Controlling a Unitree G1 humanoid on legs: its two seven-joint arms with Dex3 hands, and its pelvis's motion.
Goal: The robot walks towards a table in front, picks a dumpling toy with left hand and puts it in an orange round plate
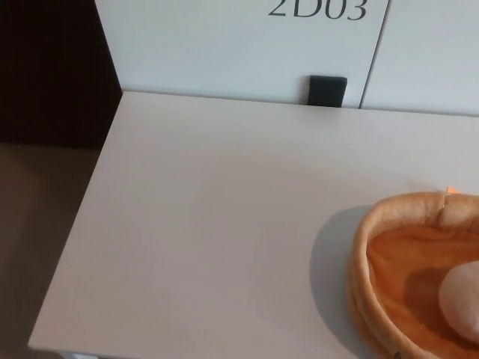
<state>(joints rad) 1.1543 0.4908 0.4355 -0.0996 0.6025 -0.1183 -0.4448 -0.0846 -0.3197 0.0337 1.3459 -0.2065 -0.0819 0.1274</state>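
The dumpling toy point(462, 304) is seen lying inside the orange round plate point(374, 232) at the table's point(209, 224) right edge, so placement is judged done; neither hand is visible, so nothing can be told of their fingers.

soft even light, slight blur, faint shadows

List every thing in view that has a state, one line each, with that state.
dumpling toy: lying inside the plate, partly cut off by the picture's edge.
orange round plate: upright on the table, holding the dumpling toy.
table: bears the plate near its right side.
Left hand: not in view.
Right hand: not in view.
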